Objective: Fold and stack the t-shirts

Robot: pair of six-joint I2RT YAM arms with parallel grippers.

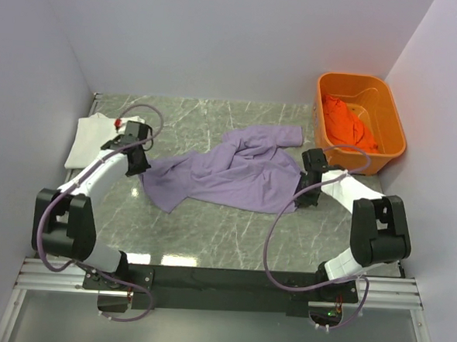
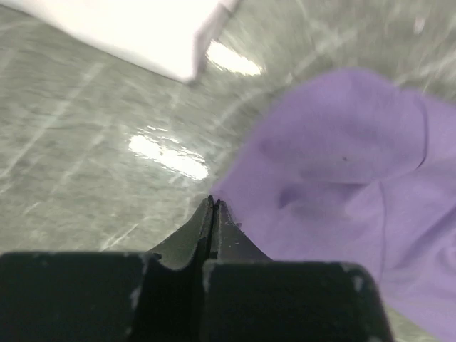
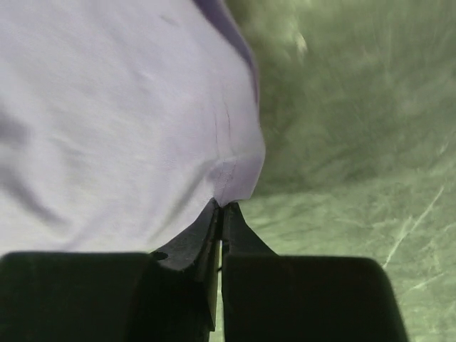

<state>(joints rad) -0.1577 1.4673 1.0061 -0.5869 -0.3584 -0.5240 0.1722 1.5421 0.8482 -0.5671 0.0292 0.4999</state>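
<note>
The lavender t-shirt (image 1: pixel 236 171) lies crumpled across the middle of the table. My left gripper (image 1: pixel 141 169) is shut at its left edge; in the left wrist view the closed tips (image 2: pixel 214 202) meet the purple cloth (image 2: pixel 342 164) at its border. At the shirt's right edge my right gripper (image 1: pixel 303 197) is shut, and a hemmed corner of the cloth (image 3: pixel 121 128) is pinched at its tips (image 3: pixel 223 205). The white t-shirt (image 1: pixel 91 135) sits folded at the far left and also shows as the white t-shirt (image 2: pixel 135 28) in the left wrist view. The orange t-shirt (image 1: pixel 344 124) lies bunched in a tub.
The orange plastic tub (image 1: pixel 395 119) stands at the back right against the wall. White walls close in the table on the left, back and right. Bare marble-patterned tabletop (image 1: pixel 232 233) stretches between the lavender shirt and the arm bases.
</note>
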